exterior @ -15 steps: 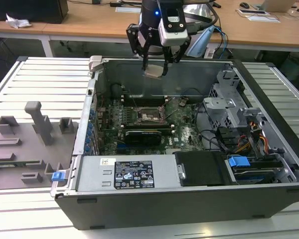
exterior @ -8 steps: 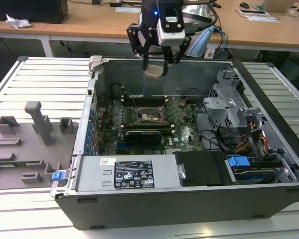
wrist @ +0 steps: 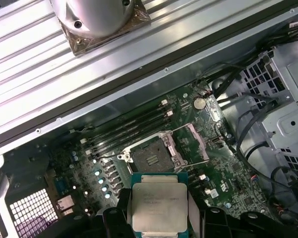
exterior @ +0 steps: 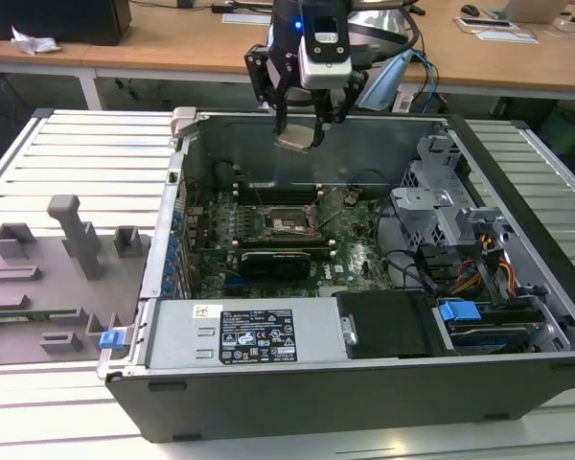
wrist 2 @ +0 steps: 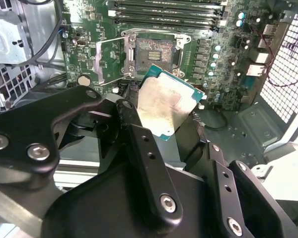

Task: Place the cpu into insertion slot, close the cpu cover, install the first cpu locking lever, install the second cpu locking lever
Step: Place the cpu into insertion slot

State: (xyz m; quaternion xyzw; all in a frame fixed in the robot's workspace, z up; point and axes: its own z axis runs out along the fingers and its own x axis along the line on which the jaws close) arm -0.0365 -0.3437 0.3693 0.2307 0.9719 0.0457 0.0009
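Note:
My gripper (exterior: 300, 129) hangs above the inside of the open computer case (exterior: 163, 383) and is shut on the cpu (exterior: 297, 140), a flat square chip with a pale metal top and a green edge. In both wrist views the cpu (wrist 2: 161, 106) (wrist: 159, 206) sits between the black fingers (wrist 2: 131, 124) (wrist: 114, 215), well above the motherboard. Below it lies the insertion slot (exterior: 289, 222) (wrist 2: 154, 52) (wrist: 151, 158), a square socket that holds nothing. The cpu cover (wrist 2: 109, 59) (wrist: 196, 141) is swung up and open at one side of the socket.
A black graphics card (exterior: 278, 259) lies in front of the socket, and memory slots (wrist: 134, 124) run behind it. The power supply (exterior: 259, 335) and a drive cage (exterior: 441, 211) with cables fill the case's near and right parts. A grey fixture tray (exterior: 57, 278) sits left.

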